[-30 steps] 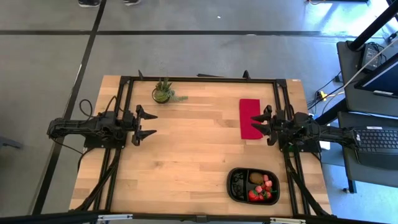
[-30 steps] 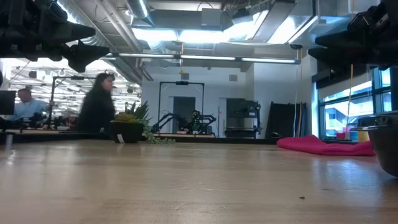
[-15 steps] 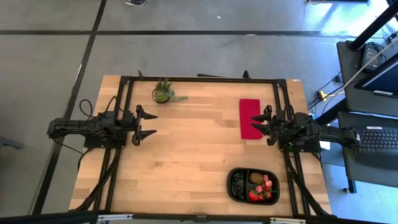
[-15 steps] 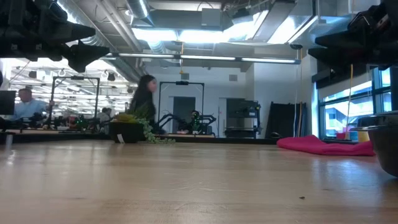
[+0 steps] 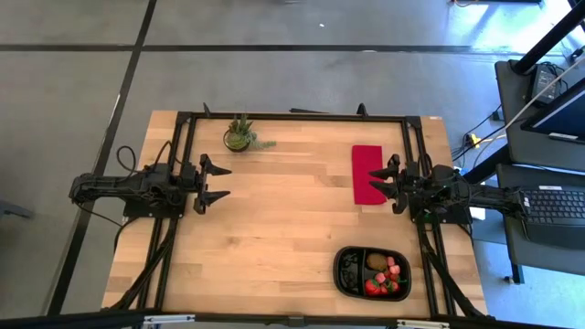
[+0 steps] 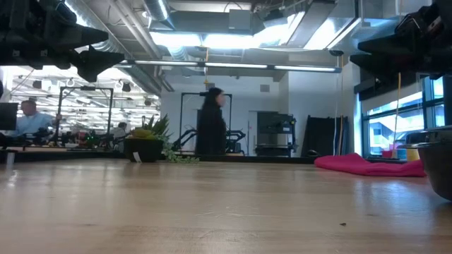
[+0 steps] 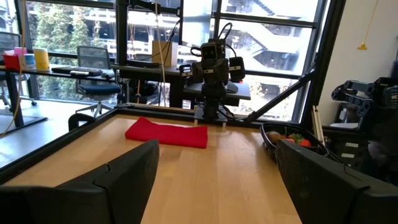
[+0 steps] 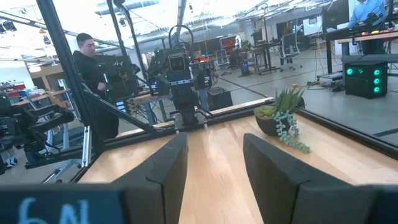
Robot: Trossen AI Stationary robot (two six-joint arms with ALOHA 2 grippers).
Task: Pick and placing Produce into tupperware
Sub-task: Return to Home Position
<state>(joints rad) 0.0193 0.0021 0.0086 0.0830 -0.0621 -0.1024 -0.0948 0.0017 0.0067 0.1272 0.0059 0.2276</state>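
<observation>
A pale wooden table was set in a big open workshop, with a person visible behind it. A potted plant and a red cloth were laid toward the far side. The tupperware was parked at the near right corner, with the produce piled in its right compartment. The left gripper and right gripper were held at opposite sides, fingers spread apart, nothing gripped.

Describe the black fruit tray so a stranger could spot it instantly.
Start at the light wooden table, then go to the corner diagonally opposite the potted green plant. There sits the black rounded-oval plastic tray, alone in holding red fruit pieces.
</observation>
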